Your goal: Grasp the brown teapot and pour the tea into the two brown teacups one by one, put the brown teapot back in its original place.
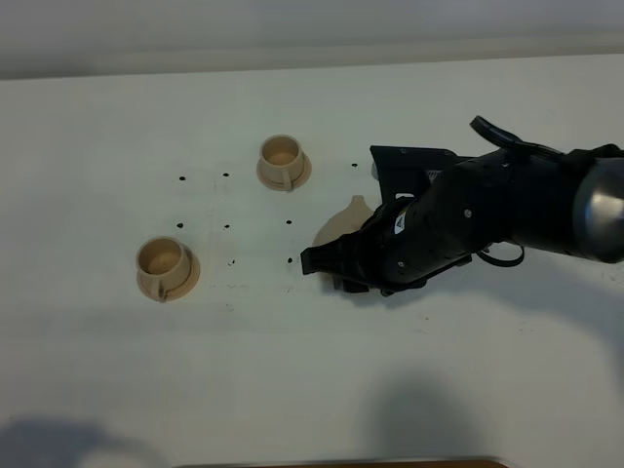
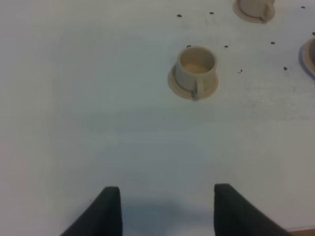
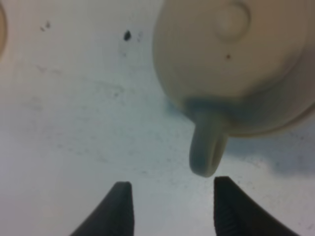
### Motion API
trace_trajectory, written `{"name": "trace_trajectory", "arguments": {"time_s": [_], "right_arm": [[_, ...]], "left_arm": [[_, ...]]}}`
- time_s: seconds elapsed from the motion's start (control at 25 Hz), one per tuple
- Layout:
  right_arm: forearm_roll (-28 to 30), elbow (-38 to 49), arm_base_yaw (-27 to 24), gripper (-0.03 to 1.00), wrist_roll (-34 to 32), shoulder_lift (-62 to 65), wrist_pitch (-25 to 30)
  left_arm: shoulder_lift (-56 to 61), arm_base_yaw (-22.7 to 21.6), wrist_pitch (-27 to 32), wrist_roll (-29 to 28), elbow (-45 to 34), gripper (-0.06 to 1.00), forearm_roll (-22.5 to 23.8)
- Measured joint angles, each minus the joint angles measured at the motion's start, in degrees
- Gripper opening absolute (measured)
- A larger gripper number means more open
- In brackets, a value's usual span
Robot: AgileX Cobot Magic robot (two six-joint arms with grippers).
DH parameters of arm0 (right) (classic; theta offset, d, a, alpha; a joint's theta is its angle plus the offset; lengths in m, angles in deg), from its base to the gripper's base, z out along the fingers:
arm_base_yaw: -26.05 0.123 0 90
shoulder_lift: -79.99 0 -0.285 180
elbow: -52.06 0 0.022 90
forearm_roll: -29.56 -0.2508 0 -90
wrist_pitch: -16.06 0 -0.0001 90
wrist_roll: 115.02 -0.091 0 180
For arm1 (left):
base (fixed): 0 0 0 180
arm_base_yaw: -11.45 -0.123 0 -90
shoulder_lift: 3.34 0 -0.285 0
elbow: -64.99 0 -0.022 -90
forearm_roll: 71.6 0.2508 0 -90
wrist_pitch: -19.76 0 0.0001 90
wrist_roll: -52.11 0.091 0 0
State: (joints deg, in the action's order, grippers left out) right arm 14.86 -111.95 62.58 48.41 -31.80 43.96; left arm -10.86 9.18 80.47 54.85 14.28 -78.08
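Note:
The brown teapot stands on the white table, mostly covered by my right arm in the high view. The right wrist view shows its domed, knobbed lid and loop handle. My right gripper is open, and the handle sits just ahead of its fingertips, not between them. One of the two brown teacups sits on its saucer at the back; the other is nearer on the left. My left gripper is open and empty above bare table. The original place is hidden under the teapot.
Small black dots mark the tabletop between the cups and the teapot. The far cup shows at the edge of the left wrist view. A brown strip runs along the table's front edge.

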Motion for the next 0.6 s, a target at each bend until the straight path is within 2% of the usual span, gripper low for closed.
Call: {"name": "trace_trajectory", "arguments": {"time_s": [0.2, 0.6], "right_arm": [[1.37, -2.33, 0.00, 0.37, -0.36, -2.29, 1.93], [7.93, -5.53, 0.00, 0.37, -8.66, -4.30, 4.35]], "left_arm": [[0.00, 0.00, 0.06, 0.00, 0.00, 0.49, 0.00], [0.00, 0.00, 0.06, 0.00, 0.00, 0.49, 0.00]]}}
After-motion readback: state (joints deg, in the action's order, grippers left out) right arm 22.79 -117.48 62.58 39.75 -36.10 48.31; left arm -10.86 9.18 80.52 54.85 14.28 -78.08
